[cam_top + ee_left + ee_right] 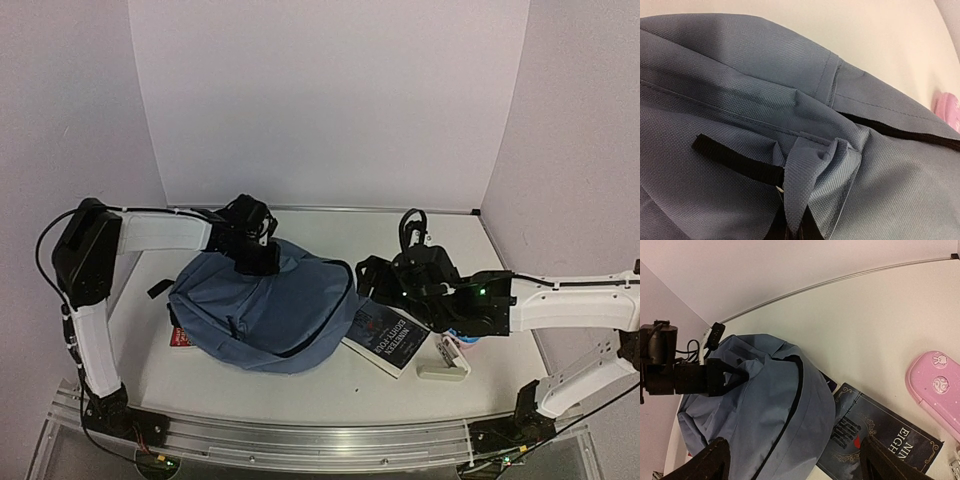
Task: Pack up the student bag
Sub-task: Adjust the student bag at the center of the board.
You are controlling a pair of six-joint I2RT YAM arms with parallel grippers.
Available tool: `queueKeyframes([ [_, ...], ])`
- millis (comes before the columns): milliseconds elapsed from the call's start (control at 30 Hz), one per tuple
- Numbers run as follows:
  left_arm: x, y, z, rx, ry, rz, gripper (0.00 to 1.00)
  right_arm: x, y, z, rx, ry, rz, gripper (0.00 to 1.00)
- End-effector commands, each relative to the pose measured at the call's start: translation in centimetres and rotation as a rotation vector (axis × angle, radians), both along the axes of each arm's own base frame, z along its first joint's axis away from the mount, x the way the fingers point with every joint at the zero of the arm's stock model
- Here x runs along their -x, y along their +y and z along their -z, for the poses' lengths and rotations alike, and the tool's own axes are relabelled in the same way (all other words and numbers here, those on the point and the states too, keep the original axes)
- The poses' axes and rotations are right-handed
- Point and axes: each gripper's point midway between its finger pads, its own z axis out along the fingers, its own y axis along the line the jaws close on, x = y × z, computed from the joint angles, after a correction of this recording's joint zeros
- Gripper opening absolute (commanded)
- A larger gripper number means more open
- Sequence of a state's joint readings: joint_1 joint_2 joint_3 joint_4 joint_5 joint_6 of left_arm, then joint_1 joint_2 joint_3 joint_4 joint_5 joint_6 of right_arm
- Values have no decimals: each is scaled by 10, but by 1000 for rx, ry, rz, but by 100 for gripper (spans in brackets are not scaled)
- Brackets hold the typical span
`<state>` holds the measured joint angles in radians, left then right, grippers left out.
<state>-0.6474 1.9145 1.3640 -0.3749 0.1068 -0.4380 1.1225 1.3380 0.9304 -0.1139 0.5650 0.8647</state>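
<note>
On the desk (330,388), left of centre: one bag (265,310), slumped. Partly under its right edge: one dark book (385,345). Further right: one pink case (935,385) and one pale block (443,372). Peeking from under the bag's left edge: one red item (180,338), mostly hidden. Left jaws: clenched on a fold of bag fabric at its far top. Right jaws: released, spread wide, nothing between, over the bag's right edge and the book.

Top view looks down from behind; left wrist hugs the student bag (740,75), right wrist sees it from aside.
</note>
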Motion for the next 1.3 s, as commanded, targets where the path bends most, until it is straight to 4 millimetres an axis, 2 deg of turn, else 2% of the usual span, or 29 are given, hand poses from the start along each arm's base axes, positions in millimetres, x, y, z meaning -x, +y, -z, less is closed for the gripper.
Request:
queueKeyframes([
  [0, 29, -13, -88, 164, -277, 192, 0, -1, 7, -30, -42, -45, -27, 89],
  [33, 39, -12, -96, 167, -321, 226, 0, -1, 9, -35, -45, -52, -38, 89],
  [133, 59, -2, -101, 129, -409, 265, 0, 0, 22, -48, -32, -67, -101, 89],
  [233, 75, 7, -89, 40, -431, 309, 0, 0, 35, -55, -23, -75, -150, 88],
  [367, 89, 7, -76, -51, -438, 354, 0, -6, 46, -51, -4, -60, -202, 83],
  [467, 98, 1, -73, -127, -488, 372, 0, -14, 53, -38, -12, -7, -275, 77],
  [600, 106, -7, -72, -155, -536, 394, 0, -15, 68, -22, 4, 41, -387, 70],
  [700, 114, -13, -74, -155, -570, 435, 0, -18, 72, 2, 5, 106, -431, 61],
  [800, 116, -17, -74, -184, -600, 473, 0, -18, 72, 32, 11, 186, -454, 60],
  [933, 114, -20, -79, -217, -624, 497, 0, -10, 77, 69, 14, 272, -490, 60],
  [1033, 109, -26, -87, -226, -659, 515, 0, 3, 90, 92, -48, 343, -548, 53],
  [1167, 96, -38, -91, -267, -692, 536, 0, 23, 107, 101, -183, 394, -625, 40],
  [1267, 84, -50, -95, -289, -720, 540, 0, 38, 118, 97, -221, 399, -653, 36],
])
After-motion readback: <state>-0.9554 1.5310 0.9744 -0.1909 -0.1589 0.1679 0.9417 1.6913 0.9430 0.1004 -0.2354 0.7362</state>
